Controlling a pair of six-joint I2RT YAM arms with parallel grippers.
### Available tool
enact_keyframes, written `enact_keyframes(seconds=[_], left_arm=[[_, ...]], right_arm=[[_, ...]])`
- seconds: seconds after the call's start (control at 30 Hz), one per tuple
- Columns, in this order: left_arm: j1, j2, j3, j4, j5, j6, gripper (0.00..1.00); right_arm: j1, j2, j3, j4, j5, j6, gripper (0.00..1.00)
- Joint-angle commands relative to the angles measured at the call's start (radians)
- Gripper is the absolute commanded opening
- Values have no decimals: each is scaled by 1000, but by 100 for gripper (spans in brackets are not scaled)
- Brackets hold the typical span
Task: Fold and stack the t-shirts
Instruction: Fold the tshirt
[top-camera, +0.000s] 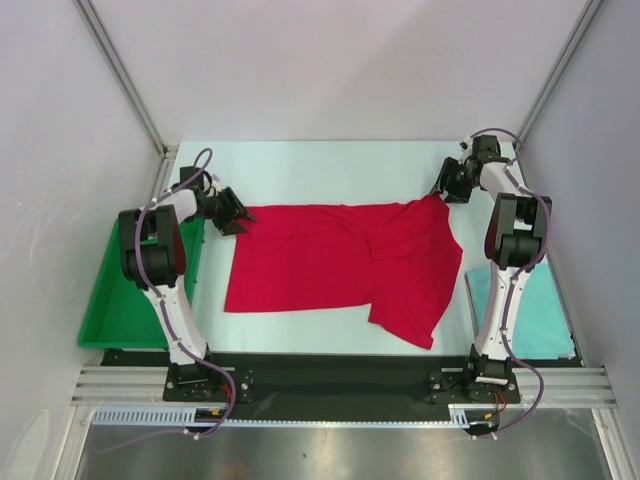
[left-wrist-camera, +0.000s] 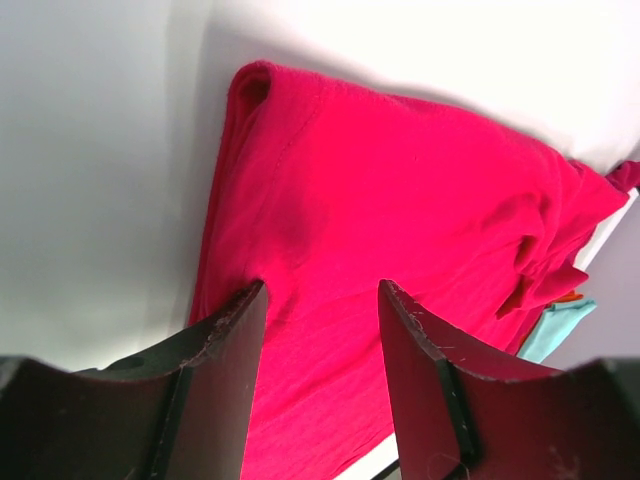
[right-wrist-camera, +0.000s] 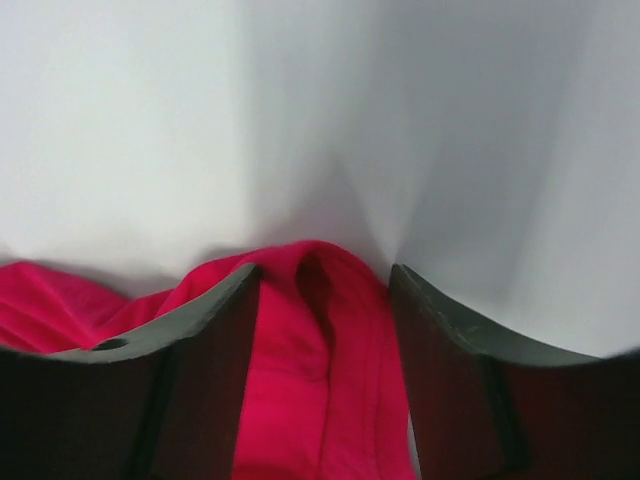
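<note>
The left gripper (left-wrist-camera: 322, 286) and right gripper (right-wrist-camera: 325, 270) are both about half open, the red t-shirt (top-camera: 340, 265) showing between their jaws.

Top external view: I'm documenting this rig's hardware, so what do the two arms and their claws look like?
The left arm and right arm share white links joined by chunky black joint housings. A thin purplish cable loops alongside each from base to wrist. The left claw and right claw are black, two-fingered; close up, the fingers are dark flat plates with scuffed edges.
</note>
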Motion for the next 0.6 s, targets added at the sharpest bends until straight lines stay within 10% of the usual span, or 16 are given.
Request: enact_keyframes(seconds=[0.0, 0.4, 0.57], left_arm=[[5, 44, 22, 7, -16, -10, 55], [9, 86, 33, 12, -36, -27, 56], [10, 107, 56, 5, -50, -27, 56]], right_arm=[[4, 47, 53, -23, -36, -17, 57], [-41, 1, 9, -11, 138, 55, 0], [-76, -31, -34, 97, 177, 148, 0]])
